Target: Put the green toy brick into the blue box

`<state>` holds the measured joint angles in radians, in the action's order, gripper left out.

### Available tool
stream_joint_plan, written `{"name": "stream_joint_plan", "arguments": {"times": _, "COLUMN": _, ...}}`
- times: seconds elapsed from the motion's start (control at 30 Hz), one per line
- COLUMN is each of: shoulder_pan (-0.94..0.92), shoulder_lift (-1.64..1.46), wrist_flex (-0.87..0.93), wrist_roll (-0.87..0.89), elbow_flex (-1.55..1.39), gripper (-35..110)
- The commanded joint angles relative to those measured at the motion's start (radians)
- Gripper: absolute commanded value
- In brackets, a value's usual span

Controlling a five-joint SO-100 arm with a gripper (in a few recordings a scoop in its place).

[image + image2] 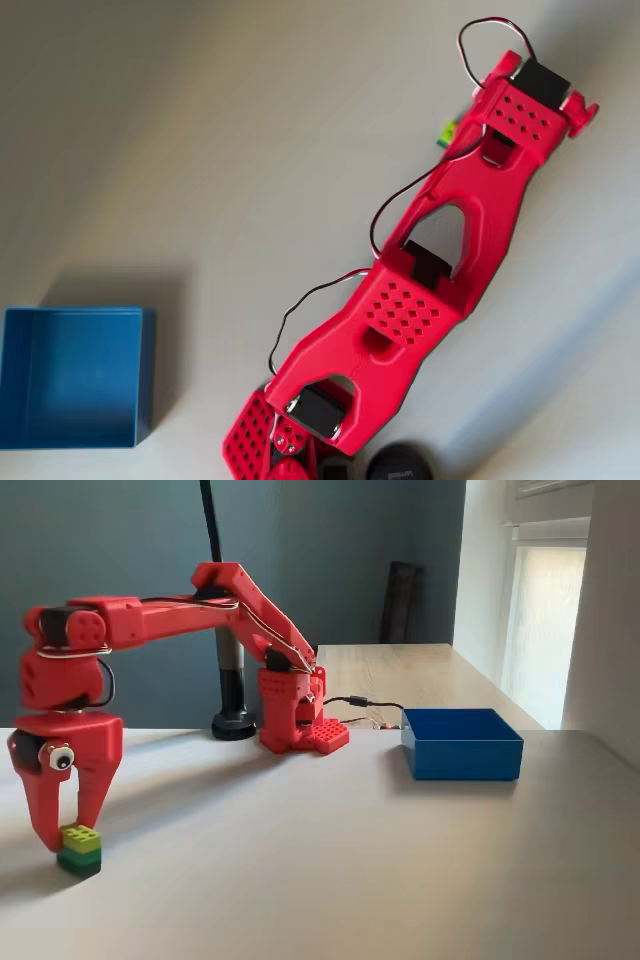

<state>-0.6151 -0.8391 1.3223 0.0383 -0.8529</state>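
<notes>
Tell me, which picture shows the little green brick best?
The fixed view shows the green toy brick best: it sits in plain sight on the table, lime on top and darker green below, with the red gripper around it. In the overhead view, the arm covers it, so just a tiny green sliver peeks out.

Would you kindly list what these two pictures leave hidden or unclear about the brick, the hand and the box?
- Small lime-green studded toy brick: overhead, the red arm covers all but a sliver.
- Red two-finger hand: in the fixed view its tips straddle the brick, but actual contact is unclear; overhead, its fingers lie under the wrist.
- Square open-topped blue box: the overhead picture's left edge cuts it; in the fixed view the near wall hides its floor.
</notes>
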Motion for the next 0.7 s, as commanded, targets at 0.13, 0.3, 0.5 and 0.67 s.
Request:
{"name": "stream_joint_plan", "arguments": {"times": 0.13, "shoulder_pan": 0.071, "shoulder_lift": -0.060, "wrist_flex": 0.023, "wrist_roll": -0.005, "elbow_flex": 0.009, "gripper": 0}}
{"name": "stream_joint_plan", "arguments": {"times": 0.3, "shoulder_pan": 0.176, "shoulder_lift": -0.195, "wrist_flex": 0.046, "wrist_roll": 0.003, "elbow_flex": -0.017, "gripper": 0}}
{"name": "stream_joint_plan", "arguments": {"times": 0.5, "shoulder_pan": 0.299, "shoulder_lift": -0.431, "wrist_flex": 0.041, "wrist_roll": 0.000, "elbow_flex": -0.195, "gripper": 0}}
{"name": "stream_joint_plan", "arguments": {"times": 0.67, "shoulder_pan": 0.410, "shoulder_lift": -0.617, "wrist_flex": 0.003, "wrist_roll": -0.028, "elbow_flex": -0.382, "gripper": 0}}
